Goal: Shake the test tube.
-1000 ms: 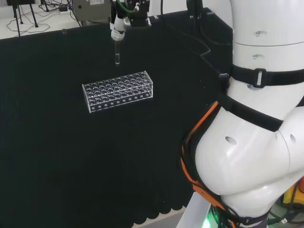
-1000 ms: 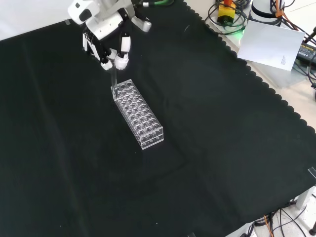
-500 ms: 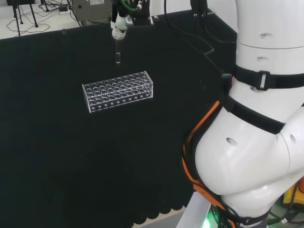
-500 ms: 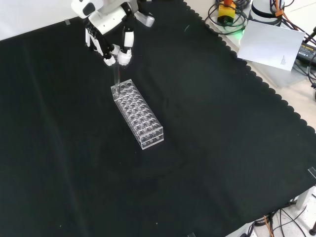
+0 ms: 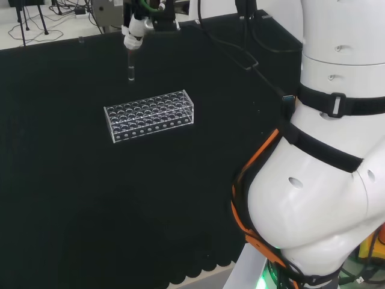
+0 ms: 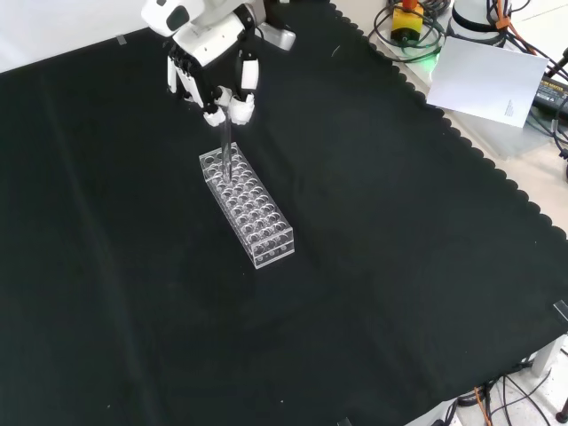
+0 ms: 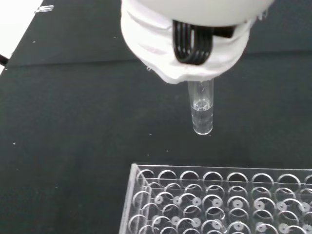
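Pinching the clear test tube (image 5: 130, 67) by its top, hand (image 6: 216, 75) curled round it, tube hanging upright above the cloth (image 6: 399, 266), clear rack (image 5: 150, 115) at its five o'clock in head view, not touching.

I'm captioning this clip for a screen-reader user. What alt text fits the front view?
A black and white robot hand, near the top of the view, pinches the top of a clear test tube that hangs upright over the far end of a clear plastic tube rack. The rack lies on black cloth covering the bench.
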Controlling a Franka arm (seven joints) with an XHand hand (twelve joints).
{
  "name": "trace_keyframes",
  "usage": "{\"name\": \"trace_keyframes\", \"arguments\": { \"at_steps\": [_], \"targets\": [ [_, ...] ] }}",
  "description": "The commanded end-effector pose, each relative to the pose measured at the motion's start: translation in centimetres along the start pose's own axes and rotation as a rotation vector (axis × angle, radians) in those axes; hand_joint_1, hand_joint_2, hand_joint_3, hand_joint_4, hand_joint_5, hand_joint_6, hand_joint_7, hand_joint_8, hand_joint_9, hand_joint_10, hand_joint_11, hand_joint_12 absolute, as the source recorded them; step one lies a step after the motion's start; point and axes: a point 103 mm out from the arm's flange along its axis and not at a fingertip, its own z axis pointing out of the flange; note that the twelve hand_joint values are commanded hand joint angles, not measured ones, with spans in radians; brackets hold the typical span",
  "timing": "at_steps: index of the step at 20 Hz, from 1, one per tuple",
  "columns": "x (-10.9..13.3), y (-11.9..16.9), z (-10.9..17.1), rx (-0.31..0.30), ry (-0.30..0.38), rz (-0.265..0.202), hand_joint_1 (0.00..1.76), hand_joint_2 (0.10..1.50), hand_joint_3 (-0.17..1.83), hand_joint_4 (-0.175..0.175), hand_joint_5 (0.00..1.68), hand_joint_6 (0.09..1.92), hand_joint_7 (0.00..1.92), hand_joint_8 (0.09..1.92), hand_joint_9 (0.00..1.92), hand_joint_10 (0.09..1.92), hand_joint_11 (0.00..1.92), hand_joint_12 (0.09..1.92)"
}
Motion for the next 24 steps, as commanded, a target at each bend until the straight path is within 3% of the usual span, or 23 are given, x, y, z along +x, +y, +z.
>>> {"name": "trace_keyframes", "arguments": {
  "at_steps": [1,5,17,20,24],
  "targets": [
    [-0.1,-0.1,-0.4,-0.007,-0.007,0.001,1.43,0.82,0.23,-0.175,1.43,0.19,1.73,0.43,1.43,0.28,0.96,1.15],
    [-2.4,-0.5,-0.9,-0.015,-0.026,0.048,1.43,0.82,0.23,-0.175,1.43,0.19,1.73,0.43,1.43,0.28,0.97,1.15],
    [-12.0,-3.9,-2.7,-0.041,-0.079,0.257,1.43,0.82,0.23,-0.175,1.43,0.20,1.73,0.43,1.43,0.28,0.97,1.15],
    [-12.6,-4.2,-3.1,-0.046,-0.086,0.268,1.43,0.82,0.23,-0.175,1.43,0.20,1.74,0.43,1.43,0.28,0.97,1.15],
    [-11.6,-3.8,-2.9,-0.043,-0.090,0.243,1.43,0.82,0.23,-0.175,1.43,0.20,1.74,0.43,1.43,0.28,0.97,1.15]
  ]
}}
